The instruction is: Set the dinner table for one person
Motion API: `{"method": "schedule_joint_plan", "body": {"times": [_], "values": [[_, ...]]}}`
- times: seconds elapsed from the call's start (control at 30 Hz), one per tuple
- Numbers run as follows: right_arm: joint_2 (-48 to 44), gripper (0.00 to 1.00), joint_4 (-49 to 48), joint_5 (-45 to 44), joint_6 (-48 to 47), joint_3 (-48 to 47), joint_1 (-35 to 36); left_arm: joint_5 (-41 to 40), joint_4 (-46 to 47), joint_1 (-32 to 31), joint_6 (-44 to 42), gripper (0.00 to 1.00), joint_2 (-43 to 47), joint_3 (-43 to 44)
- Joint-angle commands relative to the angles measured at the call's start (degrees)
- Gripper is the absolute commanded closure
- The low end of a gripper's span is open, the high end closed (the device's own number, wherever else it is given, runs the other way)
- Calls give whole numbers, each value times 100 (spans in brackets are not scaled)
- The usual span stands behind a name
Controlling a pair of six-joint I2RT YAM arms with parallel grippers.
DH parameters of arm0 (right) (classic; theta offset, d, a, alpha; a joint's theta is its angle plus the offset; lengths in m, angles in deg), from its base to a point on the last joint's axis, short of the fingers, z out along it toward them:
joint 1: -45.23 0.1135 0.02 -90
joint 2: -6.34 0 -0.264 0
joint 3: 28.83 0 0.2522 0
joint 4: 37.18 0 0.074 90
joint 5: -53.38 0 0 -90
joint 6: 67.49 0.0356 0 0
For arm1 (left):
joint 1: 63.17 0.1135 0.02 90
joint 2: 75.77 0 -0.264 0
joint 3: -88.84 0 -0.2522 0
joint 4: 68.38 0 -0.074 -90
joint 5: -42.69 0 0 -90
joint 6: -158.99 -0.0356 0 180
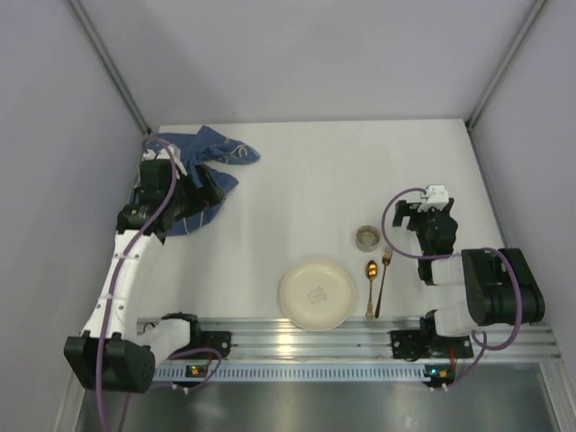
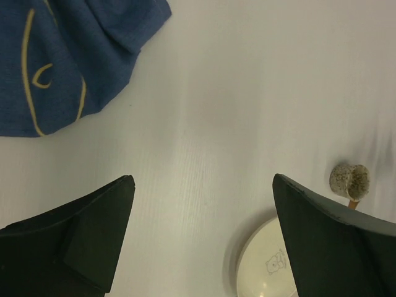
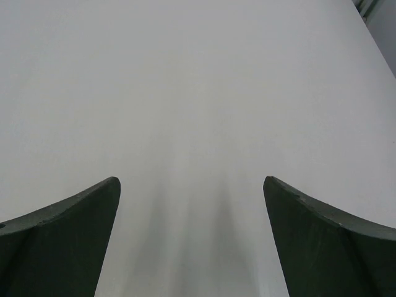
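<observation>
Left end effector [image 2: 204,185]: wide apart, empty, by cloth [image 1: 225,148], far-left table [image 1: 306,180] corner.
Right end effector [image 3: 192,182]: wide apart, empty.

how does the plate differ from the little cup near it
The plate is far wider and shallow; the cup is small and narrow. The plate is plain cream with a faint mark in its middle; the cup is speckled grey-brown. The plate lies by the dinner table's near edge; the cup sits farther back. Both are round and rest on the table, unheld.
</observation>
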Motion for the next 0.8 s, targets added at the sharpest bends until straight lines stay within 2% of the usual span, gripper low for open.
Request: {"method": "schedule_joint_plan", "body": {"times": [0.0,0.07,0.2,0.43,0.63,0.67,0.73,0.77], "values": [[10,0,-403,34,88,-138,-51,-1576,-644,8,545,2,327,76],[10,0,-403,34,88,-138,-51,-1827,-829,43,794,2,319,-309],[10,0,-403,34,88,-138,-51,-1214,-706,96,707,2,161,-715],[27,0,-447,34,97,-138,-51,-1265,-847,96,557,2,108,-557],[10,0,-368,34,79,-155,-42,-888,-873,105,417,2,-85,-557],[-95,0,-238,-436,96,-208,45,-1009,-891,105,391,2,-199,-522],[-515,0,725,-546,-43,-862,168,-1422,-952,105,408,2,-331,-469],[-700,0,2210,-572,-79,-1259,273,-1589,-961,105,382,2,-488,-460]]}}
